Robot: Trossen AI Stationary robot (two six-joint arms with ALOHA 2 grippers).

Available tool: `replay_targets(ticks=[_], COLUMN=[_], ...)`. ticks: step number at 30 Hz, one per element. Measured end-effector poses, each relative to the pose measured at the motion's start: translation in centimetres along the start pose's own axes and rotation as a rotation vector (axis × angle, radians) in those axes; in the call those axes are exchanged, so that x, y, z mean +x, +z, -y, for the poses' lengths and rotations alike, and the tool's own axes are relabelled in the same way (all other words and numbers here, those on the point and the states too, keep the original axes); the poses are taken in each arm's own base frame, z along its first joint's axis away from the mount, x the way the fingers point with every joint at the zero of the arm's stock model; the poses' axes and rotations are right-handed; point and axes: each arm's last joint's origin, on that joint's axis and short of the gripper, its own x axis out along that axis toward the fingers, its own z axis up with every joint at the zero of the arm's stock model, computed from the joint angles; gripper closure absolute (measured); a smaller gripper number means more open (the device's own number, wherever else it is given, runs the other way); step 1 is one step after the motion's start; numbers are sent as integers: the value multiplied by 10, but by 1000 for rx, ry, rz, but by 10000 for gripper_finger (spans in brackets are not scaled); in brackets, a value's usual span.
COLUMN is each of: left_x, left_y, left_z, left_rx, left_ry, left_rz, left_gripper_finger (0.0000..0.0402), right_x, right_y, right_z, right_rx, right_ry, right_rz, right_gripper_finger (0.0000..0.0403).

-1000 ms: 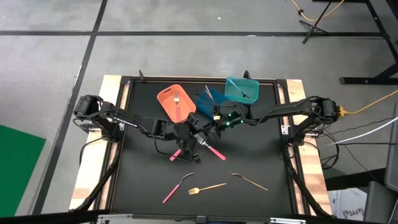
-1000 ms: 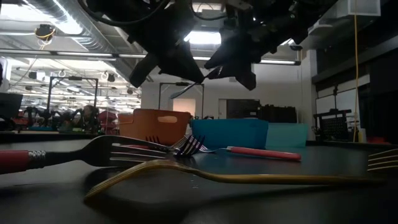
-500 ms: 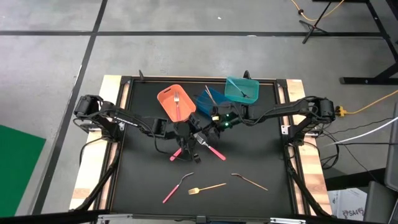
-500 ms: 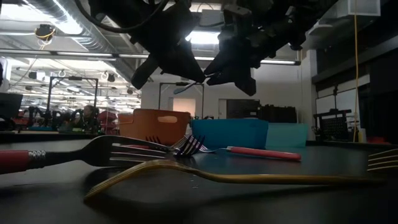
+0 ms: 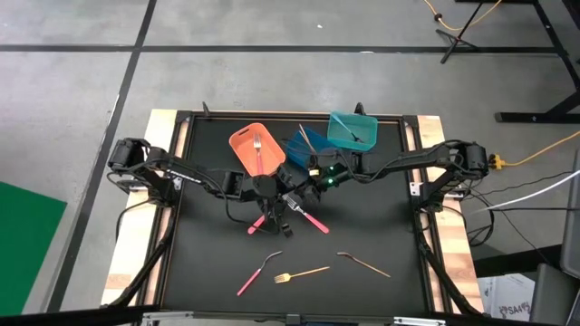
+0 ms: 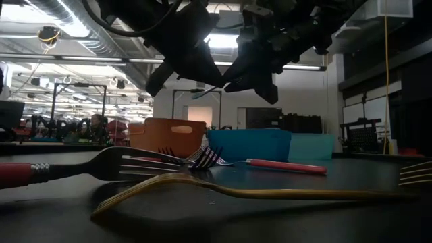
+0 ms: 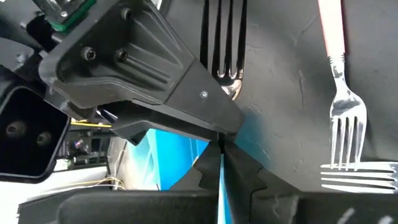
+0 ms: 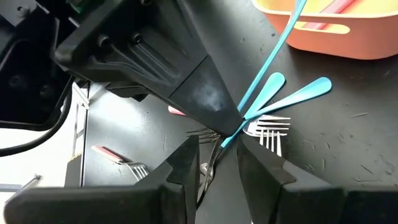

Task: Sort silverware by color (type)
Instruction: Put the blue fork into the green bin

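The left claw [image 8: 231, 127] is closed on the slim handle of a light-blue utensil [image 8: 273, 53], pinching it at the fingertips; in the right wrist view the blue handle runs up and away from the pinch toward the orange bin [image 8: 329, 31]. The right claw [image 7: 219, 140] sits just beside it, tip to tip, with its fingers [image 8: 186, 165] parted on either side of the same blue handle; whether they touch it cannot be told. Both claws meet above the middle of the desk [image 5: 208, 272], just in front of the bins, the left claw [image 5: 288, 192] coming from the left and the right claw [image 5: 308, 184] from the right.

Directly under them two more light-blue handles [image 8: 298, 93] lie fanned out on the desk, with metal fork heads [image 8: 267, 127] beside them. A pink-handled fork [image 7: 339, 81] lies close by, and pink handles [image 5: 313, 220] show just below the claws from above.

Behind the claws stand the orange bin [image 5: 240, 145], holding a fork, the blue bin [image 5: 304, 145] and the teal bin [image 5: 340, 122], holding a utensil too.

Nearer the front edge, well apart from the claws, lie a pink-handled piece [image 5: 258, 272], a gold fork [image 5: 302, 273] and another gold piece [image 5: 364, 263].
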Motion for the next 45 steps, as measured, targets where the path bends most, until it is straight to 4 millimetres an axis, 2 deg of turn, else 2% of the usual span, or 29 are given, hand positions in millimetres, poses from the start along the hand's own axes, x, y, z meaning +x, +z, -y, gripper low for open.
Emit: replay_targets(ticks=[5, 13, 15, 27, 37, 45], left_x=[1, 1, 1, 0, -6, -13], left_y=[-2, -2, -2, 0, 10, 19], left_z=[-1, -2, -2, -1, 5, 11], left_rx=[-2, -3, -3, -4, 19, -28], left_ry=[3, 5, 6, 11, 57, 83], left_rz=[-4, -5, -7, -4, -58, -79], left_gripper_finger=[401, 401, 401, 359, 356, 356], right_x=[0, 0, 0, 0, 0, -10], right_y=[0, 0, 0, 1, 0, 8], right_z=[0, 1, 1, 2, 4, 20], right_rx=[0, 1, -3, -6, -1, 36], right_ry=[-1, -16, -26, -32, -63, -116], right_rz=[1, 6, 10, 17, 21, 24], right_gripper_finger=[310, 390, 398, 401, 402, 402])
